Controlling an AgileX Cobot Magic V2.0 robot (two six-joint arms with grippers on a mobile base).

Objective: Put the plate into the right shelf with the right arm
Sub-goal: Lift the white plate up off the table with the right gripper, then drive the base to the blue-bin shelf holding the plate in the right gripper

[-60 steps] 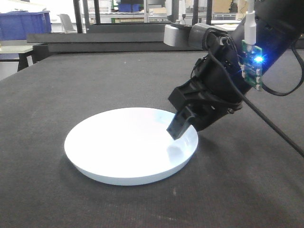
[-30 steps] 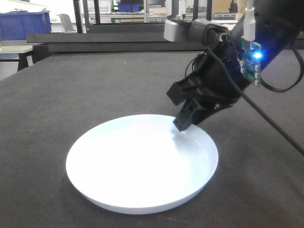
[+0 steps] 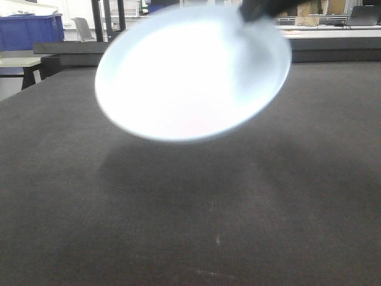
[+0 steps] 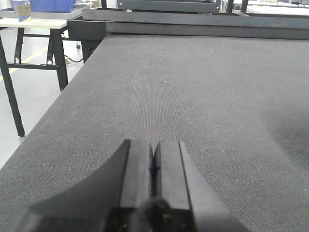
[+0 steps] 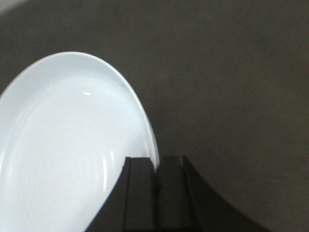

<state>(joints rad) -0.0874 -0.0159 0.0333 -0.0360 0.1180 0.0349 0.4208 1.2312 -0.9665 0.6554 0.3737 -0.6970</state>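
The white plate [image 3: 190, 71] hangs tilted in the air above the dark table, blurred, with its shadow below it. My right gripper [image 3: 253, 11] shows only as a dark tip at the plate's upper right rim, at the frame's top edge. In the right wrist view the right gripper [image 5: 155, 166] is shut on the plate's rim, the plate [image 5: 63, 145] spreading to the left. My left gripper [image 4: 153, 154] is shut and empty, low over the table. The right shelf is not clearly in view.
The dark felt table [image 3: 196, 220] fills the front view. A raised dark ledge [image 3: 333, 44] runs along its far edge. A blue bin [image 3: 30, 30] stands at the far left. A side table [image 4: 29, 29] stands left of the table edge.
The plate has been lifted off the table by its right rim and now hangs tilted, high in the front view. The right arm has risen almost out of that view.
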